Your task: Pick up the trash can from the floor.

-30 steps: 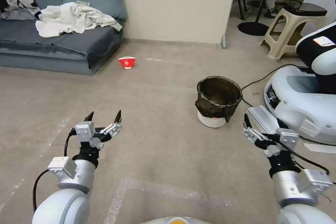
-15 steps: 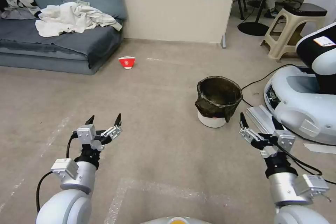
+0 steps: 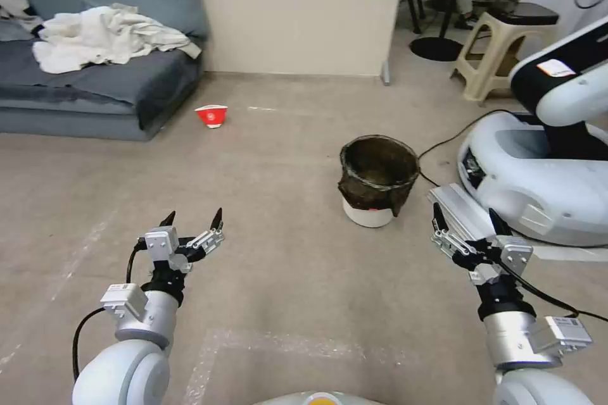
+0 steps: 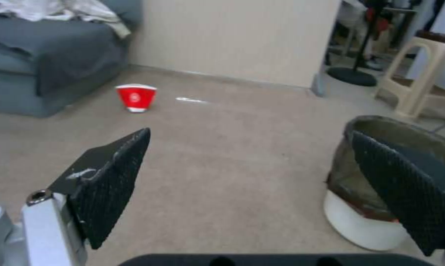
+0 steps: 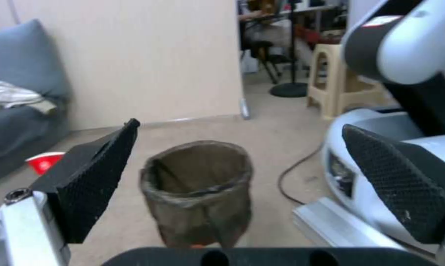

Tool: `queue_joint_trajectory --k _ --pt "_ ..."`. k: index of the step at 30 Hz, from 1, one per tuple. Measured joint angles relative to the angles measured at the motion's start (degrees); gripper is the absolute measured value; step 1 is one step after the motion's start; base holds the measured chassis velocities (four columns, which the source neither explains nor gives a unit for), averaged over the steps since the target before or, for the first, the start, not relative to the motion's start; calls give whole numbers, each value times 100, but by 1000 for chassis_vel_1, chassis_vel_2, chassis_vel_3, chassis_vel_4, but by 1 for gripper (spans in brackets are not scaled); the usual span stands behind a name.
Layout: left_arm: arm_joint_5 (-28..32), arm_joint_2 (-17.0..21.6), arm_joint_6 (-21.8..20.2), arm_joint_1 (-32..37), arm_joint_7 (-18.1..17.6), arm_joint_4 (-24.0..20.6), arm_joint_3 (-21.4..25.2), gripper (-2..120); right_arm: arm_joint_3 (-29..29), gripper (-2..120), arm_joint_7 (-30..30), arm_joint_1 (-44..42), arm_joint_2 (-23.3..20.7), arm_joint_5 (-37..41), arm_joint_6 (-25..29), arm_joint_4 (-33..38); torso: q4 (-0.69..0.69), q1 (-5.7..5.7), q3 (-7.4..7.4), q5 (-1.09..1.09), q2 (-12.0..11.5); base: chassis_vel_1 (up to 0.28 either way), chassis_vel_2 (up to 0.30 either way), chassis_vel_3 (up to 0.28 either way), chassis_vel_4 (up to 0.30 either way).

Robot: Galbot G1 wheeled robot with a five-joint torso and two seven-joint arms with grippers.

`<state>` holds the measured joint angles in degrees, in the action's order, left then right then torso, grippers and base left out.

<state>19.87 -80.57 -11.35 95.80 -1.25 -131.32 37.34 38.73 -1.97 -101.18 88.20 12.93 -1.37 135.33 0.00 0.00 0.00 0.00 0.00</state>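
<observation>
While trash can (image 3: pixel 379 180) sits upright on floor (image 3: pixel 278 164), right gripper (image 3: pixel 465 220) near; both fingers spread, empty.

Living-room mockup inside a lab, not a real home. Home cues: grey sofa (image 3: pixel 95 85) with crumpled white laundry (image 3: pixel 107 38), far ahead-left of the left gripper (image 3: pixel 193 220); beige partition wall (image 3: pixel 297 9) straight ahead; lined trash can (image 3: pixel 378 178) on bare beige floor (image 3: pixel 272 164), ahead-left of the right gripper (image 3: pixel 465 221). Lab cues: a second white robot base (image 3: pixel 538 171) just beyond that gripper, cable (image 3: pixel 443 139) trailing from it, plastic stool (image 3: pixel 500 44) and stands past the wall's end.
</observation>
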Motion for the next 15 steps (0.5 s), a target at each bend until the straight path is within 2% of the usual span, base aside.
queue_joint_trajectory --k 11,15 --pt "0 -20 15 19 -12 1 2 100 4 100 -6 -5 25 -16 120 -3 -3 0 0 0 0 -89 -95 -96 -87" --pt "5 -22 20 15 -26 0 9 100 6 100 -10 -16 24 -6 198 -17 2 0 0 0 0 -11 -16 -7 -12"
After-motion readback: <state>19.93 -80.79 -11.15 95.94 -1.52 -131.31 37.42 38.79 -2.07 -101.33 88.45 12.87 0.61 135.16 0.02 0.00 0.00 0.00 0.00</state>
